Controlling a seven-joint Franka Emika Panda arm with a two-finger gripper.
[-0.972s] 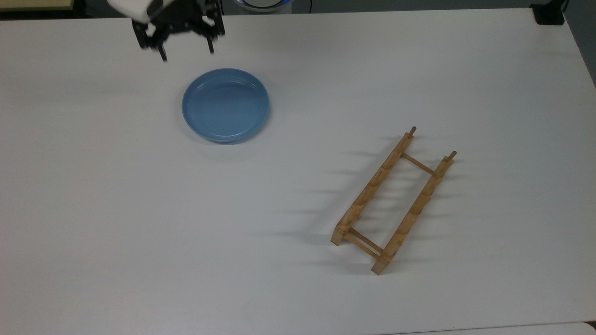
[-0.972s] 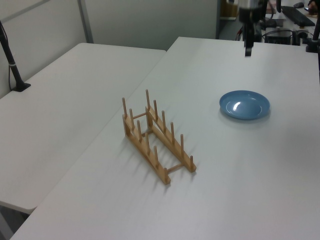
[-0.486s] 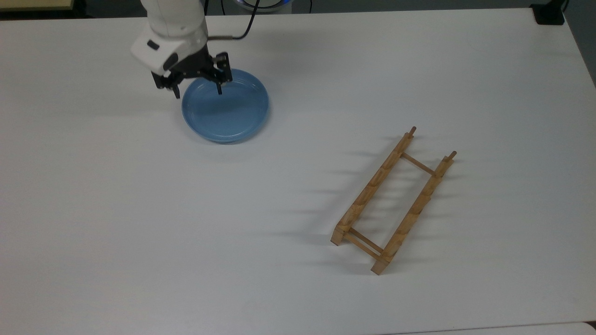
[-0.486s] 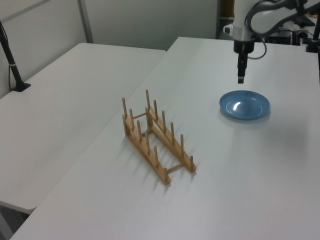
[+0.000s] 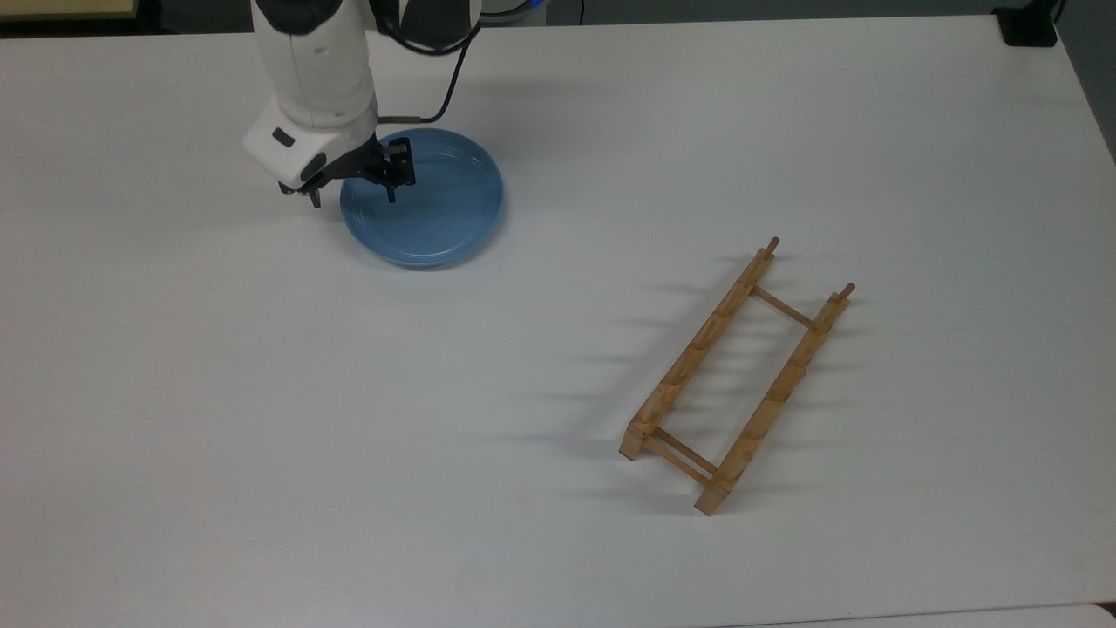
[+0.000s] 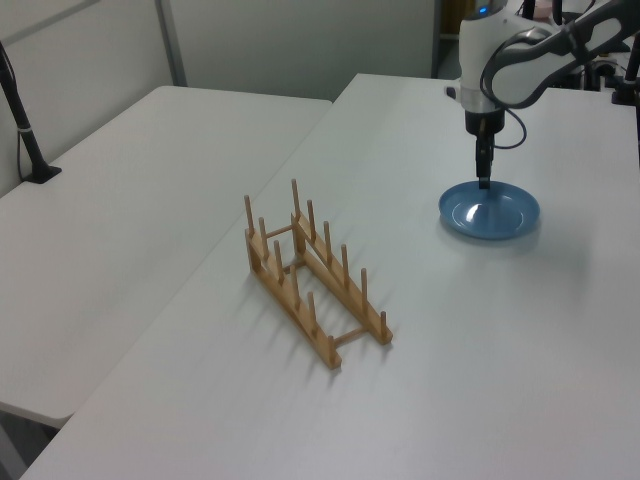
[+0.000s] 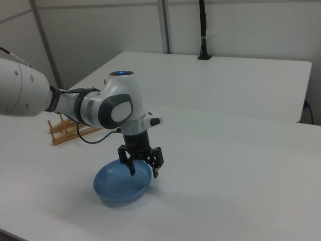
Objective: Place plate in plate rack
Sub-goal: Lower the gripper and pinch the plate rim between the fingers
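So the plate (image 5: pixel 423 197) is lying flat on the table (image 5: pixel 261 419), toward the top view's upper left, well apart from the plate rack (image 5: pixel 735 378) at lower right. It looks glossy and stiff, so probably slippery and chippable; the raised rim is the only real handhold. The gripper (image 5: pixel 351 197) has its fingers apart, straddling the rim on the top view's left edge, one inside, one outside.

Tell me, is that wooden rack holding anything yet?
Empty. The rack has bare pegs and open slots in the top and left views, and the blue plate lies flat on the table, well away from it.
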